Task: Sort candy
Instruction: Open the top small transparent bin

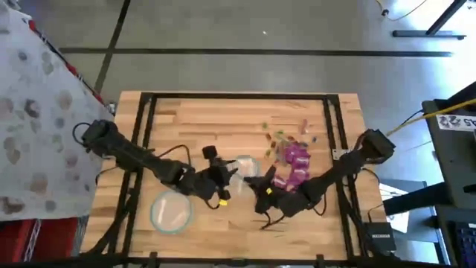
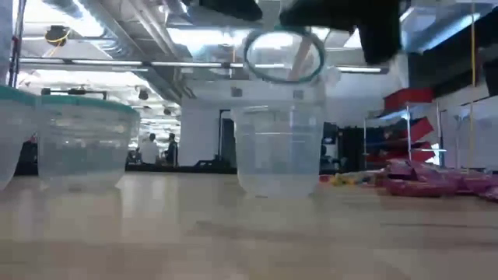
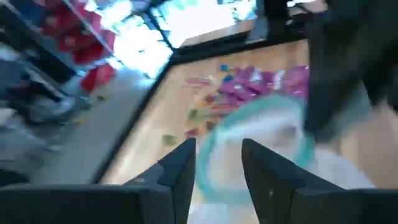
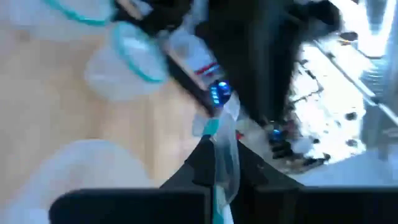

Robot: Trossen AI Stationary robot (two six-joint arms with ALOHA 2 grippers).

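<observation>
A clear lid with a pale teal rim (image 1: 244, 165) hangs above the table's middle between my two grippers; in the low view it is tilted, with its rim (image 2: 284, 54) toward the camera. My left gripper (image 1: 229, 176) meets it from the left and my right gripper (image 1: 254, 180) from the right, each shut on it. The candy (image 1: 294, 160), mostly magenta packets with small coloured pieces, lies loose on the wood to the right (image 3: 249, 84). A clear bowl (image 1: 171, 212) stands on its base near the front left. A clear tub (image 2: 276, 148) stands under the lifted lid. My left gripper has the lid's teal rim (image 3: 210, 177) running between its two fingers (image 3: 180, 171), which come nearly level from the table's left. Which finger is under the lid, I cannot tell. The lid is clear of the table and tilted. My right gripper pinches the thin clear lid at the teal rim (image 4: 212, 129) between its two fingers (image 4: 202, 165). The fingers come nearly level from the table's right. The lid is lifted clear of the table.
Black frame rails (image 1: 145, 149) run along the table's left, right and far sides. Scattered small candies (image 1: 279, 135) lie behind the magenta pile. People stand far off in the room (image 2: 156, 148). Bare wood lies at the table's far left (image 1: 193, 119).
</observation>
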